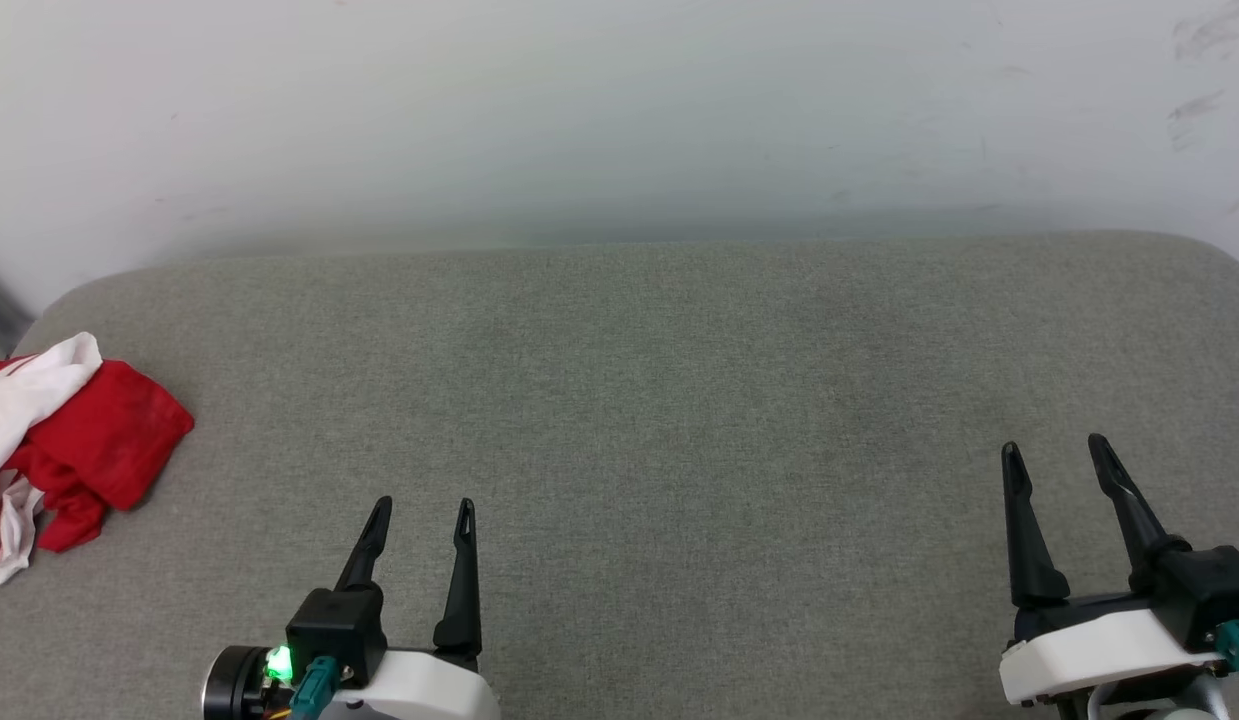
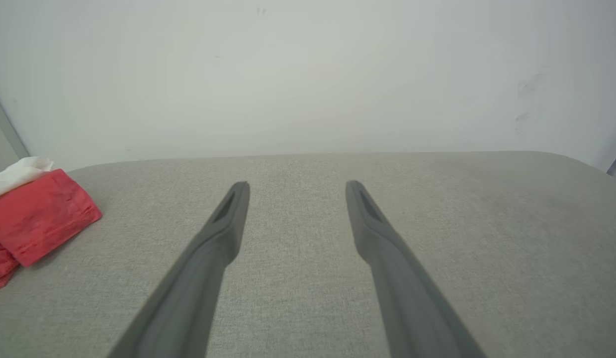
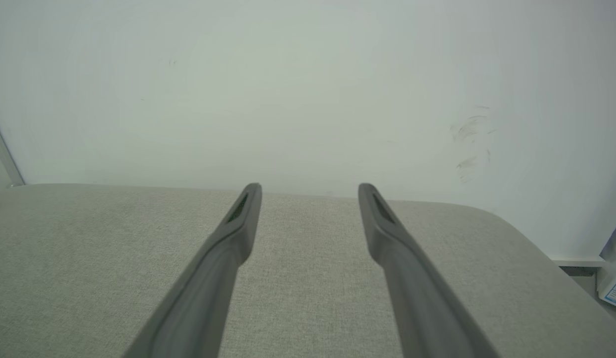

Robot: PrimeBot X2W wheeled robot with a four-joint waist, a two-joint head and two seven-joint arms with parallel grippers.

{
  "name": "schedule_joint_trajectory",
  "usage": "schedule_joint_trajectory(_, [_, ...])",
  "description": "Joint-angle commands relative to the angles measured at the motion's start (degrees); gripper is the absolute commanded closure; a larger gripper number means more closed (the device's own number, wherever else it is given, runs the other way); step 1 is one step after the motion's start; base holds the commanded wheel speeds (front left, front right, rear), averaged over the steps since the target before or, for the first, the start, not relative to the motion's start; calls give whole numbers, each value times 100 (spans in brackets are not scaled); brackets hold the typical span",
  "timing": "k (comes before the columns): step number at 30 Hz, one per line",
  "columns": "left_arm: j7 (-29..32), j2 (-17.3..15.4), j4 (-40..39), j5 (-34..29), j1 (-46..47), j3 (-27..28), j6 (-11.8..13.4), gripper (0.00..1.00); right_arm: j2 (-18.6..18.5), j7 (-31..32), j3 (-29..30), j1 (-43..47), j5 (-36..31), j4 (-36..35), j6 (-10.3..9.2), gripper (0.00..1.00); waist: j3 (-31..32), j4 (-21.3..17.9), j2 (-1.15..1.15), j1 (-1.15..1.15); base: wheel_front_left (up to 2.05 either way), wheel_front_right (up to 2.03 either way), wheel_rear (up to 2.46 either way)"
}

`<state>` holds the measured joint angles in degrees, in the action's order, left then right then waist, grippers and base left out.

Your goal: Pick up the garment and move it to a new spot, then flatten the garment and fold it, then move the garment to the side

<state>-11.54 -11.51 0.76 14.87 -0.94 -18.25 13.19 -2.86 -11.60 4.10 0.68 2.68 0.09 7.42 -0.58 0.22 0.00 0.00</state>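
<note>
Well, at the counter's (image 1: 679, 400) far left edge lies the garment (image 1: 89, 450), a crumpled heap of red cloth with white folds bunched on top and along its outer side (the head view's border cuts part of it off). It rests on the counter's grey fabric cover, nothing gripping it. One red flap with a stitched hem points in toward the counter's middle.

Next comes the left gripper (image 1: 424, 502), over the counter's near edge and left of its middle. It is well apart from the garment. Its two dark fingers are spread wide with bare grey fabric between them, and their tips point toward the counter's far edge. A small green light (image 1: 278, 661) glows on the wrist behind it. The fingers do not touch the counter but hang well above it.

The counter's middle is plain grey cloth, faintly darker in patches.

The right gripper (image 1: 1052, 443) sits over the counter's near right part, short of the rounded right corner. Its fingers too stand wide apart, holding nothing, tips aimed at the far edge.

Behind the counter's far edge rises a pale wall (image 1: 619, 100), with dark scuff marks (image 3: 467, 134) above the counter's right end.
</note>
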Motion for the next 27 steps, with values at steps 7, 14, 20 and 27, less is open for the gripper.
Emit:
schedule_joint_trajectory(7, [-117, 183, -145, -4, -72, 217, -207, 0, -5, -118, -43, 50, -279, -115, 6, 0, 3, 18, 0, 0, 0, 0, 0])
schedule_joint_trajectory(14, [-199, 520, -169, -54, -257, 723, -823, 0, -3, -192, 32, 92, 102, -29, 6, 0, 15, 12, 0, 0, 0, 0, 0])
schedule_joint_trajectory(20, [-260, 760, -46, -227, -363, 1153, -1394, 0, -2, -255, 2, 111, 336, 86, 6, 0, 19, 5, 0, 0, 0, 0, 0])
schedule_joint_trajectory(27, [-341, 849, 370, -559, -418, 1269, -1728, 0, -2, -332, 40, 136, -18, 212, 6, 0, 31, 1, 0, 0, 0, 0, 0])
